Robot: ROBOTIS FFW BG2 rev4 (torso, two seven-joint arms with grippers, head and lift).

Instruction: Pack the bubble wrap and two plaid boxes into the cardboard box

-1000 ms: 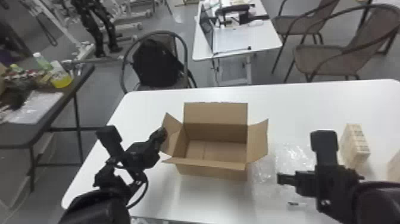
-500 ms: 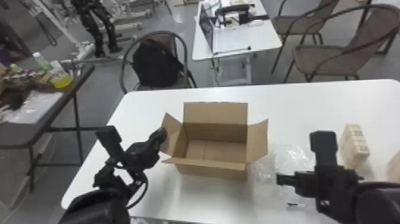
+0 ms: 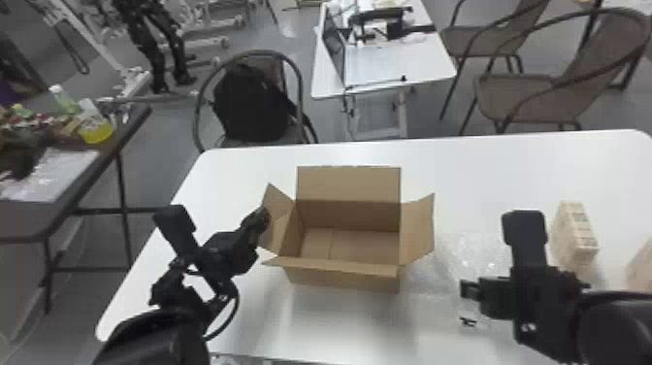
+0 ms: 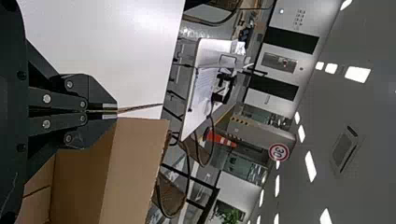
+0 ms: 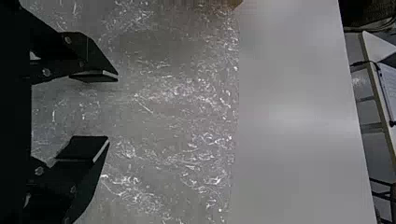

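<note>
In the head view my left gripper [image 3: 263,221] is at the left flap of the open cardboard box [image 3: 342,280]. The left wrist view has my left gripper [image 4: 116,111] shut on the thin edge of a flap of the cardboard box [image 4: 133,172]. Clear bubble wrap [image 3: 478,255] lies flat to the right of the box. Over it is my right gripper [image 3: 468,289]; in the right wrist view my right gripper [image 5: 113,109] stands open above the bubble wrap [image 5: 187,102], nothing between its fingers. One plaid box [image 3: 575,238] stands beyond the right arm, another [image 3: 641,272] at the right edge.
The white table [image 3: 495,174] has free room behind the bubble wrap. A small dark mark [image 3: 468,321] shows near the right gripper. Behind the table stands a chair with a black backpack [image 3: 252,104]; a dark side table [image 3: 29,213] is at the left.
The right gripper has shifted only slightly in the head view, and the small dark mark near it now shows a little farther left and back. The left gripper and cardboard box have not moved.
</note>
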